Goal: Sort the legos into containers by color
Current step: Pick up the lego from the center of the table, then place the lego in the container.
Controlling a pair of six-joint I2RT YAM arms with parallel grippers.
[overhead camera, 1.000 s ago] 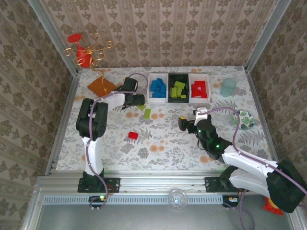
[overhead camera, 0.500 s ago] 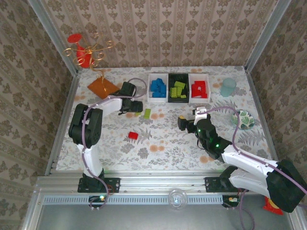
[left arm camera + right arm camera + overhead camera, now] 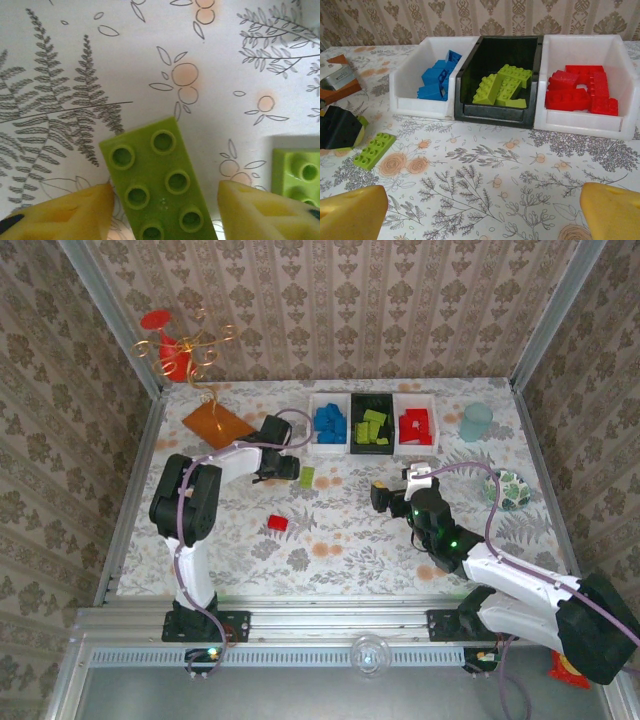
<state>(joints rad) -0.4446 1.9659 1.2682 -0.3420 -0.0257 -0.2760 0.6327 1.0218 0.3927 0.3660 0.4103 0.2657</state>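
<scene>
Yellow pads of the right gripper [image 3: 480, 200] sit at the lower corners of the right wrist view, spread wide with nothing between them. The top external view adds a red brick [image 3: 277, 523] lying alone on the patterned table [image 3: 340, 540], nearest the arm bases.

Farther out, the left gripper [image 3: 165, 189] stands astride a lime green brick [image 3: 157, 185] lying flat, studs up. The left wrist view supplies the detail: one fingertip [image 3: 95, 200] touches the brick's edge and the other stands just beside it, so the jaws are not clamped. A second green brick [image 3: 297, 175] lies at that view's right edge. Marks between the studs are too small to read.

Beyond, the right wrist view shows the contents of the three containers in a row: blue bricks in the left white bin [image 3: 407, 105], green in the black bin [image 3: 495, 116], red in the right white bin [image 3: 580, 127]. The top external view also shows an orange plate [image 3: 216, 423], a pale blue cup [image 3: 476, 422] and a leaf-patterned bowl [image 3: 512, 490].
</scene>
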